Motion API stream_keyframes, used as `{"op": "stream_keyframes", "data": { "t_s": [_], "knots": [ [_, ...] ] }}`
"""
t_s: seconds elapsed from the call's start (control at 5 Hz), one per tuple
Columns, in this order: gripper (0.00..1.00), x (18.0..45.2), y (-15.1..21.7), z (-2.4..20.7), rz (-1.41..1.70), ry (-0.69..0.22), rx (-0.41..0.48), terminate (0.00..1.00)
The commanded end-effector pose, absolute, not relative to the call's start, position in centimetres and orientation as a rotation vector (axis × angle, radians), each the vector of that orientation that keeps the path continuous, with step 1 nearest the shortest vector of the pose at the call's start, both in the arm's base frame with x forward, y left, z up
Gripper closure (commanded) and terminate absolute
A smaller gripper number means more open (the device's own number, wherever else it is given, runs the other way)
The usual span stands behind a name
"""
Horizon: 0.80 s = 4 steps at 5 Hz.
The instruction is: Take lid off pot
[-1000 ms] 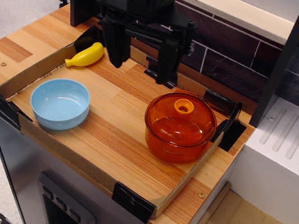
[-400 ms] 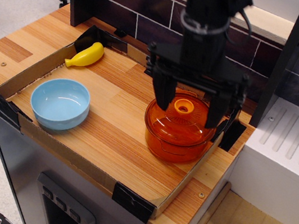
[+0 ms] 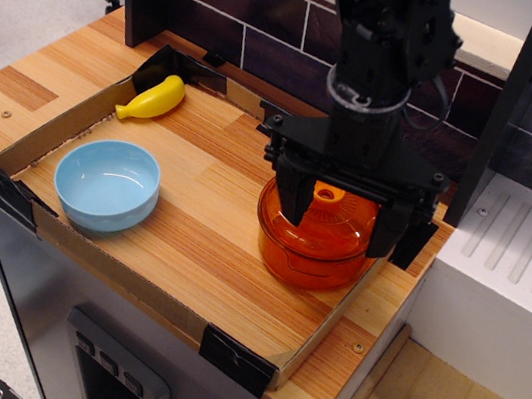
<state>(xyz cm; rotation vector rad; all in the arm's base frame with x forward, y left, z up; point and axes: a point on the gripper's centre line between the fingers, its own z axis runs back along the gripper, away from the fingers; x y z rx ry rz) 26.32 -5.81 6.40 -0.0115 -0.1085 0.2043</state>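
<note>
The orange translucent pot point(image 3: 307, 259) stands at the right end of the wooden tray. The domed orange lid point(image 3: 329, 220) rests on it, with its lighter ring knob point(image 3: 326, 192) showing between the fingers. My black gripper point(image 3: 341, 222) hangs right over the lid, open wide. One fingertip point(image 3: 293, 204) is at the lid's left side and the other point(image 3: 389, 237) at its right side. The fingers straddle the knob without closing on it. The arm hides the lid's far edge.
A light-blue bowl point(image 3: 107, 184) sits at the tray's left front. A yellow banana point(image 3: 153, 99) lies at the back left. A low cardboard wall point(image 3: 131, 285) with black corner clips rims the tray. A dark brick wall stands behind, a white rack point(image 3: 518, 270) at right.
The gripper has travelled from the back middle of the tray to the right and down over the pot. Its open fingers now sit lower around the lid. Pot and lid have not moved.
</note>
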Motion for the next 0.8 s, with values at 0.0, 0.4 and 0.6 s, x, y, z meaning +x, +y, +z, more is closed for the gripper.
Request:
{"op": "stream_keyframes", "data": {
  "t_s": [0.0, 0.4, 0.6],
  "knots": [
    [0.00, 28.0, -5.2, 6.9, 0.238, -0.140, -0.008, 0.00],
    [0.00, 29.4, -4.1, 7.1, 0.263, -0.140, 0.006, 0.00],
    [0.00, 29.8, -4.0, 6.9, 0.273, -0.136, 0.015, 0.00]
  ]
}}
